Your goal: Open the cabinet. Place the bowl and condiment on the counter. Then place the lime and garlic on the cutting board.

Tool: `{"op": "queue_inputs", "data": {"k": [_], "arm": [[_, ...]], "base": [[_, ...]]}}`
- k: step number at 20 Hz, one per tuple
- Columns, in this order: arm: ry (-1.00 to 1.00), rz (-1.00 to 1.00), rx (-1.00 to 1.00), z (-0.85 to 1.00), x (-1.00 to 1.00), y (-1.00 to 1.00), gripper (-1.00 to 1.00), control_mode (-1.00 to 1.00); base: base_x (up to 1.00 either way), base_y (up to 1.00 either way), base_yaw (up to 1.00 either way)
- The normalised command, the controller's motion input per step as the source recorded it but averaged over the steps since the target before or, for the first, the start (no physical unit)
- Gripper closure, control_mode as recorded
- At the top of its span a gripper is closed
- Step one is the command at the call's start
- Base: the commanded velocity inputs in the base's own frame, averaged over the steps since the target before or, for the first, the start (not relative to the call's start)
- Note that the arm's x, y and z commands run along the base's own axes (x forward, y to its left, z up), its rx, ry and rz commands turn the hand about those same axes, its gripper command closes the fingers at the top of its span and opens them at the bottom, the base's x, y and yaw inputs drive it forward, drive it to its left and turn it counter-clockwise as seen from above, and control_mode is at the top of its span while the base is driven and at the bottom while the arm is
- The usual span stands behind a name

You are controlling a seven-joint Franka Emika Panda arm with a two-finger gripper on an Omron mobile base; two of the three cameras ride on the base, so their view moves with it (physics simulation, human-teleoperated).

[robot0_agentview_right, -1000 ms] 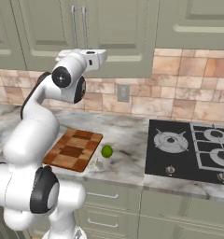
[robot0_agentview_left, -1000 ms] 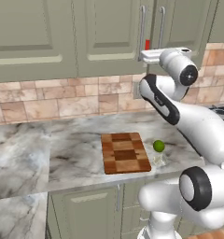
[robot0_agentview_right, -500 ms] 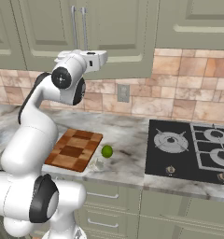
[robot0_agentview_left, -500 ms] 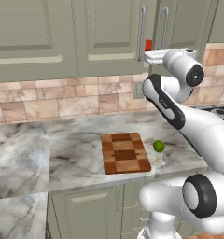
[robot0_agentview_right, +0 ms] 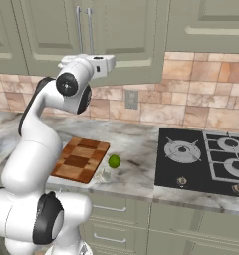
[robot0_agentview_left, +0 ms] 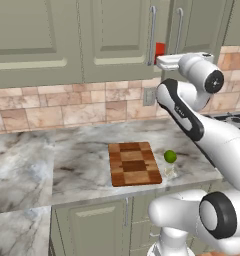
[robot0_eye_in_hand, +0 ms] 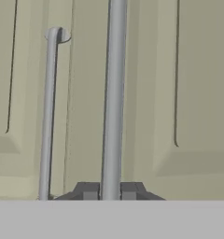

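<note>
Up at the tall sage-green wall cabinet [robot0_agentview_left: 117, 40], your two-finger gripper [robot0_eye_in_hand: 110, 190] was clamped on the long silver bar handle [robot0_eye_in_hand: 113, 93] of one door, its dark fingertips [robot0_eye_in_hand: 88, 190] pressed to either side of the bar. You had the other bar handle [robot0_eye_in_hand: 47, 112] at about nine o'clock of it. Down on the veined grey-white marble counter [robot0_agentview_left: 67, 160], the chequered wooden cutting board [robot0_agentview_left: 133, 163] lay flat, and the small bright green lime [robot0_agentview_left: 170, 156] sat just beside its edge at three o'clock.
</note>
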Motion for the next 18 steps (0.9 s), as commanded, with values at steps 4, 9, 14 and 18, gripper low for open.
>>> {"op": "queue_inputs", "data": {"k": [4, 9, 14, 18], "arm": [[0.00, 0.02, 0.00, 0.00, -0.21, -0.08, 1.00, -1.00], [0.00, 0.02, 0.00, 0.00, -0.29, -0.19, 1.00, -1.00], [-0.02, 0.02, 0.00, 0.00, -0.24, -0.27, 1.00, -1.00], [-0.05, 0.03, 0.00, 0.00, -0.19, -0.33, 1.00, -1.00]], "base": [[0.00, 0.00, 0.00], [0.00, 0.00, 0.00], [0.00, 0.00, 0.00], [0.00, 0.00, 0.00]]}}
